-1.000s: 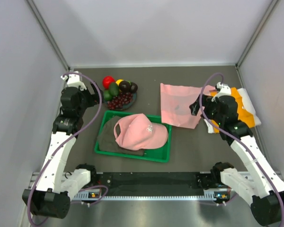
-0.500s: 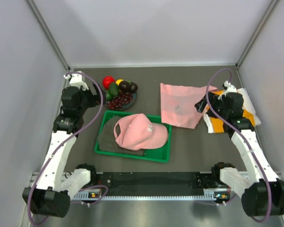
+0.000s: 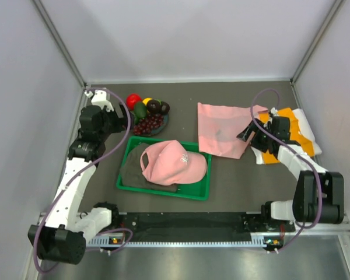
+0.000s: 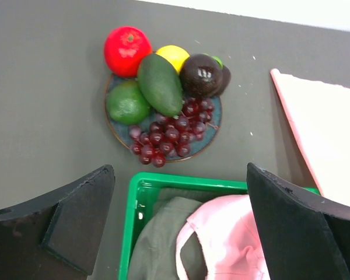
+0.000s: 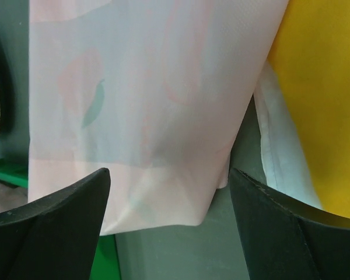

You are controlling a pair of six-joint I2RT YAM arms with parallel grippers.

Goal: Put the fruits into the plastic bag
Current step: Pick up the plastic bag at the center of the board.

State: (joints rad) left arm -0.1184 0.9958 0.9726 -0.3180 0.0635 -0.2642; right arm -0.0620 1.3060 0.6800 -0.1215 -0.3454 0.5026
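The bag [image 3: 221, 131] lies flat, with bare table between it and the fruits [image 3: 147, 114]. The right gripper [image 5: 169, 175], fingers wide, straddles the bag's corner beside the cloth [image 5: 321, 87]. The left gripper [image 4: 179, 175] hangs wide open just left of the fruit plate; since a second ago the right fingers have narrowed slightly.

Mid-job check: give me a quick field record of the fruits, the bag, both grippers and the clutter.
fruits: piled on a small plate, far left; none bagged
plastic bag: lying flat, right of centre
left gripper: open, holding nothing, short of the plate
right gripper: open, over the bag's right edge
clutter: pink cap in green tray; orange cloth beside the bag
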